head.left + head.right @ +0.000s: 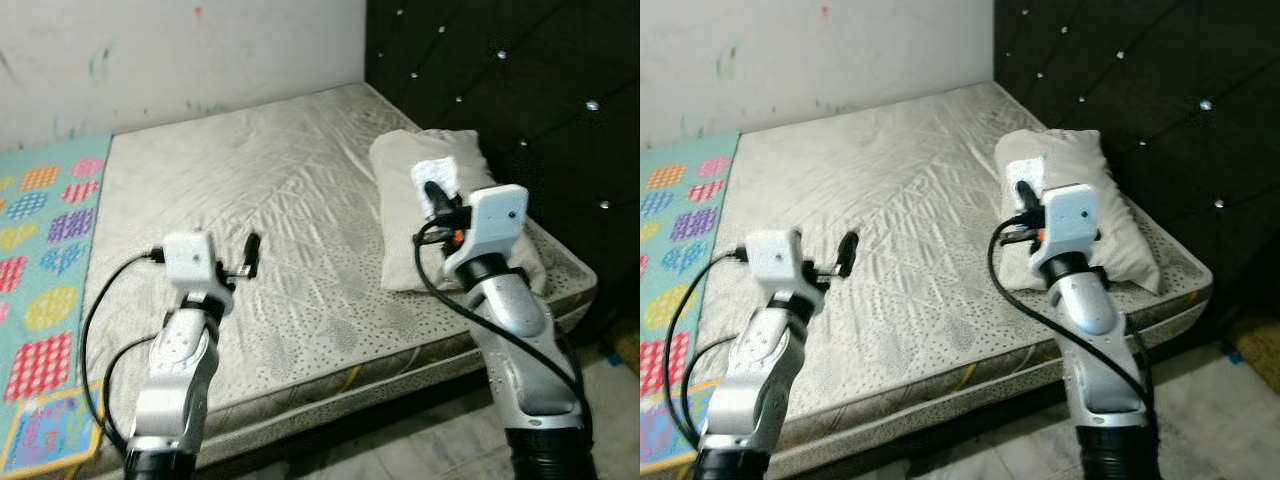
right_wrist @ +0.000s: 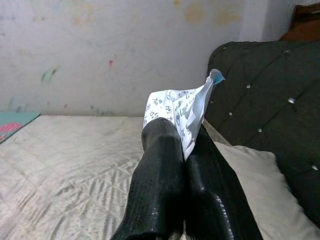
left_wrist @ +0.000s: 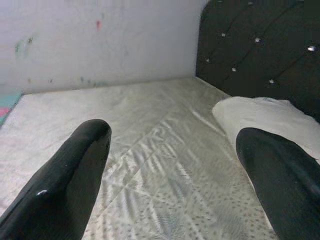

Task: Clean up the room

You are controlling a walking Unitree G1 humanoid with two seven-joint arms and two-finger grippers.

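Head views look down on the mattress (image 1: 280, 230) — wrist views skim low toward the wall (image 3: 100, 40), sharing the headboard (image 2: 260, 110).

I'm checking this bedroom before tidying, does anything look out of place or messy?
The mattress lies bare except for a colourful patterned cloth on its left side. The pillow sits askew by the black headboard. The wall carries coloured scribble marks. The right gripper is shut on a printed paper scrap above the pillow.
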